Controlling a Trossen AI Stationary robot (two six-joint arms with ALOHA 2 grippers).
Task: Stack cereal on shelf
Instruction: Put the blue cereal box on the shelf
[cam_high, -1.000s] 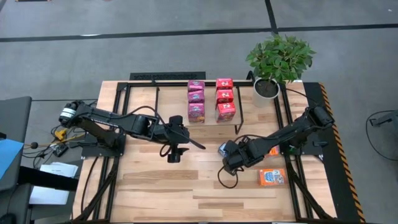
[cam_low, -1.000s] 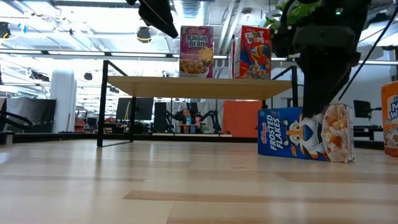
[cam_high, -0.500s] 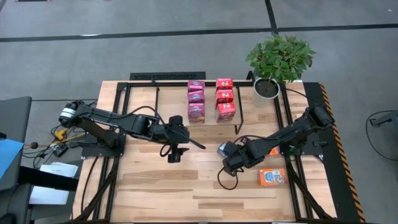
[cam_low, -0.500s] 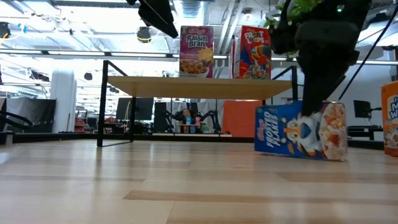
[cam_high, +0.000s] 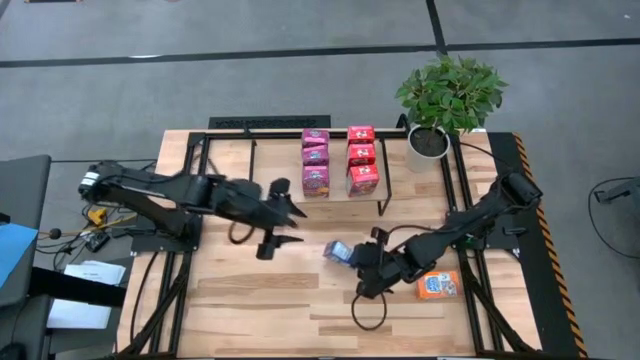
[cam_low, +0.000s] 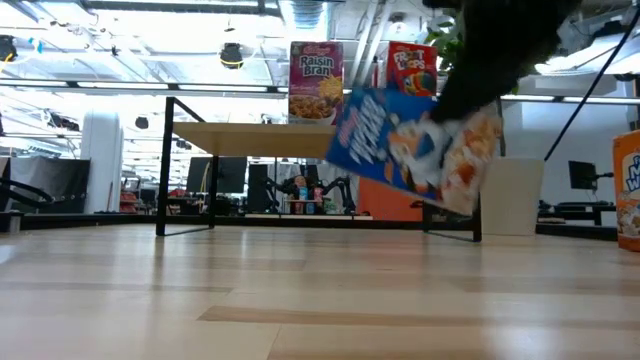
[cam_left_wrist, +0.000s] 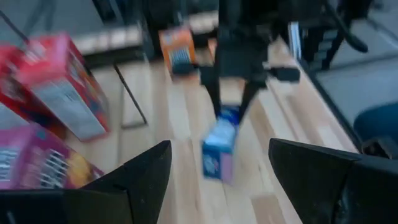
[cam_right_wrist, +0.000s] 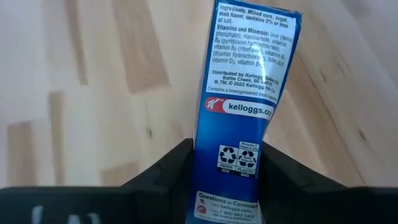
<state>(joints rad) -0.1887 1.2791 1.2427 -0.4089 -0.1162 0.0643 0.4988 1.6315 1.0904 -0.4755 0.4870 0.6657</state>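
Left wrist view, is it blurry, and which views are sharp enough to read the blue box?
Left wrist view: smeared, the blue box unreadable. Right wrist view: sharp, side print legible between the right end effector fingers. Low view: the tilted box slightly blurred against bright ceiling lights.

Right arm reaches in from the right edge of the surface, bent low toward the centre; right gripper (cam_high: 352, 258) has its jaws clamped on the broad faces of a blue cereal box (cam_right_wrist: 246, 106), which hangs tilted, clear of the surface. Left arm stretches in from the left edge, roughly level; left gripper (cam_high: 285, 212) hovers with jaws spread apart, nothing between them.
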